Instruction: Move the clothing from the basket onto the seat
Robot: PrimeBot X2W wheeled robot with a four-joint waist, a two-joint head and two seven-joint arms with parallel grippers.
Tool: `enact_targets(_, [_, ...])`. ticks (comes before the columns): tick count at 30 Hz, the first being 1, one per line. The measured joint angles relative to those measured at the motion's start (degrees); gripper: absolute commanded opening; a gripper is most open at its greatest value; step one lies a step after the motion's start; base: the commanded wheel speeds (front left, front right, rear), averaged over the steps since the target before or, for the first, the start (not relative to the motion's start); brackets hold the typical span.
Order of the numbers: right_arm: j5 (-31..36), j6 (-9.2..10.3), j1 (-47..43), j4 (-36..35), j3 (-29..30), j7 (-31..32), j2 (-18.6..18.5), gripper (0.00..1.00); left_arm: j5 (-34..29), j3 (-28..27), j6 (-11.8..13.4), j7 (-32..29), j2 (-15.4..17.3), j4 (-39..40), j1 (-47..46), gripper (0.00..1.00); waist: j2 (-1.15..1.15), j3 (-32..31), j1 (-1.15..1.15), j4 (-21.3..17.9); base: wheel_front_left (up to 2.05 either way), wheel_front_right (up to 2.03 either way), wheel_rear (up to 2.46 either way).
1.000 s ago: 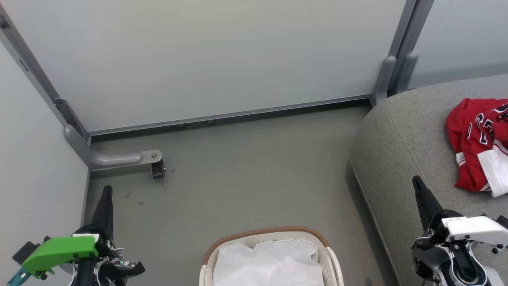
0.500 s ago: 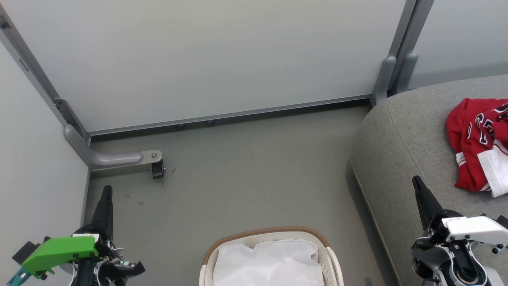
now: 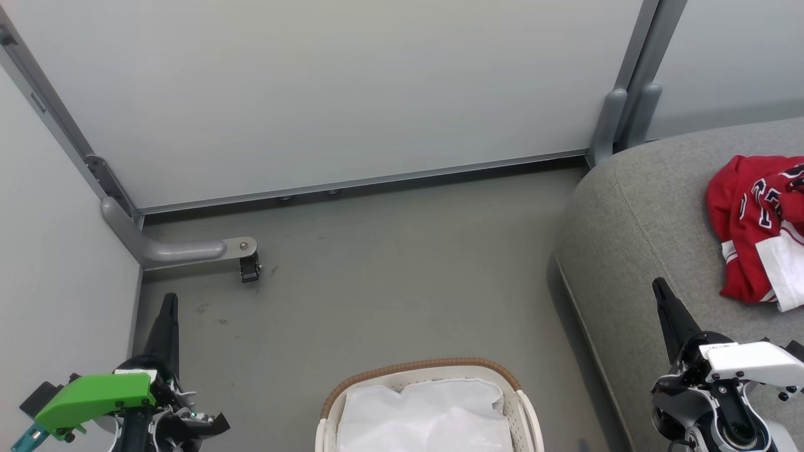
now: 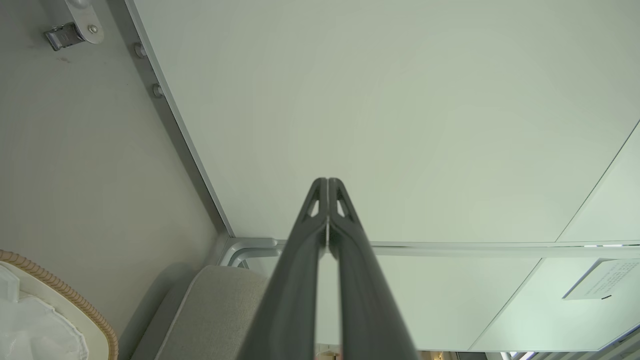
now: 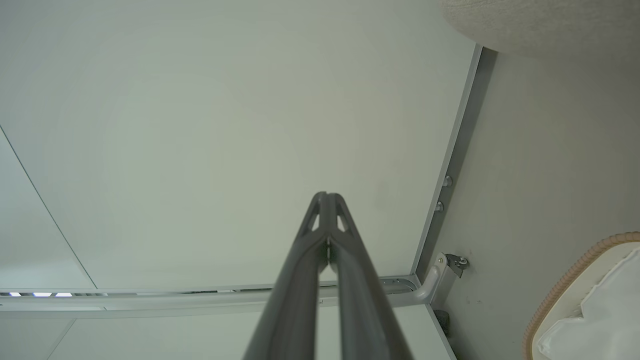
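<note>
Red cloth with white trim catches the eye at the right edge of the head view. It is the crumpled red sports clothing [image 3: 750,220], with black white-edged numbers showing on a jersey. It lies on top of the large grey woven upholstered seat [image 3: 634,220], whose rounded corner and stitched seam take up the right side of the frame.

At the bottom centre, cut off by the frame edge, stands the small oval white slatted plastic basket [image 3: 427,365] with its brown woven rim. Inside it shows the plain white fabric liner [image 3: 427,414], rumpled. The basket sits on the dull grey floor [image 3: 389,270] near the seat's left flank, and the clothing is well apart from it, up and to the right.

The left gripper [image 3: 169,298] rises at the lower left beneath a bright green cover [image 3: 94,395]. Its two long dark fingers are pressed together tip to tip; the left wrist view shows them meeting along a thin line, pinching nothing.

The right gripper [image 3: 658,285] rises at the lower right beneath a white cover [image 3: 750,361]. It shows against the seat, below and left of the clothing and apart from it. Its fingers are likewise pressed together, as the right wrist view shows.

Across the top runs a pale partition panel [image 3: 345,94] in a grey frame. At the middle left a curved grey metal foot [image 3: 169,251] ends in a small black caster [image 3: 249,270] on the floor.
</note>
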State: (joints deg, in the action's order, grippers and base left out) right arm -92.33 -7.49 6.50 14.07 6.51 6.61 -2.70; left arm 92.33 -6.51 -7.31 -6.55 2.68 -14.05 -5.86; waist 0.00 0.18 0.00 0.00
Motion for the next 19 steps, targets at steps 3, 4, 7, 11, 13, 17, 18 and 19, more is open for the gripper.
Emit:
enact_targets(3, [0.0,0.0,0.0,0.0,0.0,0.0,0.0,0.0,0.0,0.0,0.0,0.0,0.0,0.0,0.0,0.0,0.0,0.0,0.0,0.0,0.0,0.0,0.0])
enact_targets(4, [0.0,0.0,0.0,0.0,0.0,0.0,0.0,0.0,0.0,0.0,0.0,0.0,0.0,0.0,0.0,0.0,0.0,0.0,0.0,0.0,0.0,0.0,0.0])
enact_targets(7, [0.0,0.0,0.0,0.0,0.0,0.0,0.0,0.0,0.0,0.0,0.0,0.0,0.0,0.0,0.0,0.0,0.0,0.0,0.0,0.0,0.0,0.0,0.0])
enact_targets(11, [0.0,0.0,0.0,0.0,0.0,0.0,0.0,0.0,0.0,0.0,0.0,0.0,0.0,0.0,0.0,0.0,0.0,0.0,0.0,0.0,0.0,0.0,0.0])
enact_targets(13, [0.0,0.0,0.0,0.0,0.0,0.0,0.0,0.0,0.0,0.0,0.0,0.0,0.0,0.0,0.0,0.0,0.0,0.0,0.0,0.0,0.0,0.0,0.0])
enact_targets(17, [0.0,0.0,0.0,0.0,0.0,0.0,0.0,0.0,0.0,0.0,0.0,0.0,0.0,0.0,0.0,0.0,0.0,0.0,0.0,0.0,0.0,0.0,0.0])
enact_targets(18, [0.0,0.0,0.0,0.0,0.0,0.0,0.0,0.0,0.0,0.0,0.0,0.0,0.0,0.0,0.0,0.0,0.0,0.0,0.0,0.0,0.0,0.0,0.0])
enact_targets(19, [0.0,0.0,0.0,0.0,0.0,0.0,0.0,0.0,0.0,0.0,0.0,0.0,0.0,0.0,0.0,0.0,0.0,0.0,0.0,0.0,0.0,0.0,0.0])
